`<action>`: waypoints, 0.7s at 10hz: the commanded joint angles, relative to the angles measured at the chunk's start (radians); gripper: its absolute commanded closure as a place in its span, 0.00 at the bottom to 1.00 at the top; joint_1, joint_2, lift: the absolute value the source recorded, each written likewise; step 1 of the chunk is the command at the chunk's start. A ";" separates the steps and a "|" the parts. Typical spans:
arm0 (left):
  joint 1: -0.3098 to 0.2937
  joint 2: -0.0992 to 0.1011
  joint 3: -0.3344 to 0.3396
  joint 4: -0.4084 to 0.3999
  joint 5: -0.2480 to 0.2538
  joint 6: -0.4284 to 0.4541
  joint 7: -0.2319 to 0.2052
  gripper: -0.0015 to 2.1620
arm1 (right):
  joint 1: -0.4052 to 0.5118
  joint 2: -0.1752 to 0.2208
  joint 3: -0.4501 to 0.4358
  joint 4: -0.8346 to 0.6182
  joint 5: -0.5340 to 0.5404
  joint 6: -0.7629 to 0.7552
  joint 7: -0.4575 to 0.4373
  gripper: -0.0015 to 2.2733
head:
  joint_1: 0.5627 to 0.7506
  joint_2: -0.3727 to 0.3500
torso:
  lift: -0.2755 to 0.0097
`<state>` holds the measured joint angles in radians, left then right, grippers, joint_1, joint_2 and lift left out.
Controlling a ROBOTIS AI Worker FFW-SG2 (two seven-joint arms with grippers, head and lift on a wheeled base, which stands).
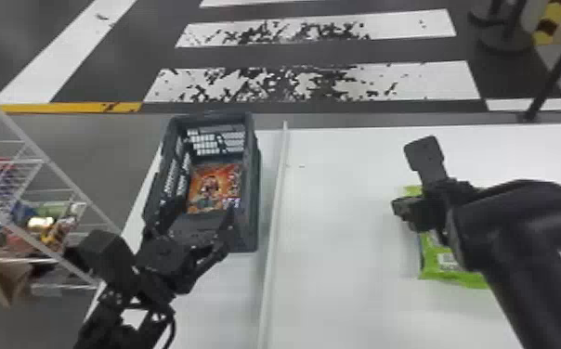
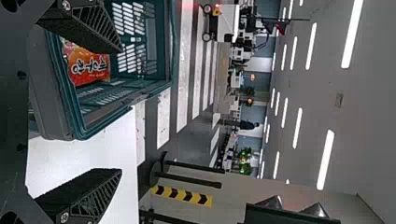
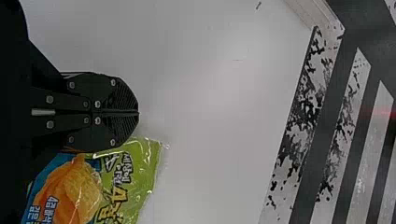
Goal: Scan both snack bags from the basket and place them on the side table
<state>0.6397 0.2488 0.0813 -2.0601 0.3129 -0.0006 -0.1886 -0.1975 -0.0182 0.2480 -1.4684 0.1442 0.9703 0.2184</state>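
While the right tool (image 3: 138, 113), pressed together, hangs beside the green bag (image 3: 133, 175), the spread left tool (image 2: 120, 111) should clear the basket (image 1: 252, 195) before pinching the red bag (image 1: 212, 188) ahead.

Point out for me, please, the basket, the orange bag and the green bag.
Basket (image 1: 251, 204): head view, on its right wall.
Orange bag (image 1: 212, 188): head view, middle of its printed face.
Green bag (image 3: 105, 186): right wrist view, middle of its visible part.

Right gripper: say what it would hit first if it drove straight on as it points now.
Probably the bare white tabletop ahead of the right gripper; the green snack bag lies beside that line. How high the fingertips are above the surface is unclear.
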 commanded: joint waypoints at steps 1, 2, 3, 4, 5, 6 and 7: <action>0.000 0.000 0.000 0.000 0.000 0.000 0.000 0.04 | 0.009 -0.005 -0.009 0.000 0.000 0.002 0.001 0.99 | 0.70 0.73 | 0.70; 0.000 0.000 0.000 0.002 0.000 0.000 0.000 0.04 | 0.026 -0.005 -0.015 -0.015 -0.002 0.002 0.007 0.99 | 0.70 0.72 | 0.70; 0.000 -0.003 0.000 0.002 -0.002 0.000 0.000 0.04 | 0.052 -0.005 -0.013 -0.055 -0.002 0.014 0.013 0.99 | 0.70 0.72 | 0.70; 0.000 -0.003 0.000 0.002 -0.002 0.000 0.000 0.04 | 0.081 -0.005 -0.013 -0.098 -0.003 0.023 0.019 0.99 | 0.70 0.72 | 0.70; 0.000 -0.003 0.000 0.002 -0.002 0.000 0.000 0.04 | 0.115 -0.006 -0.016 -0.145 -0.012 0.045 0.022 0.99 | 0.70 0.73 | 0.70; -0.002 -0.003 0.000 0.005 -0.002 0.000 0.000 0.04 | 0.150 -0.009 -0.019 -0.201 -0.017 0.066 0.024 0.99 | 0.70 0.73 | 0.70; -0.005 -0.003 -0.003 0.006 -0.002 0.000 0.000 0.04 | 0.181 -0.011 -0.026 -0.248 -0.020 0.078 0.030 0.99 | 0.70 0.74 | 0.70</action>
<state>0.6371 0.2454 0.0804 -2.0550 0.3113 -0.0007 -0.1886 -0.0349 -0.0282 0.2247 -1.6892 0.1260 1.0421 0.2474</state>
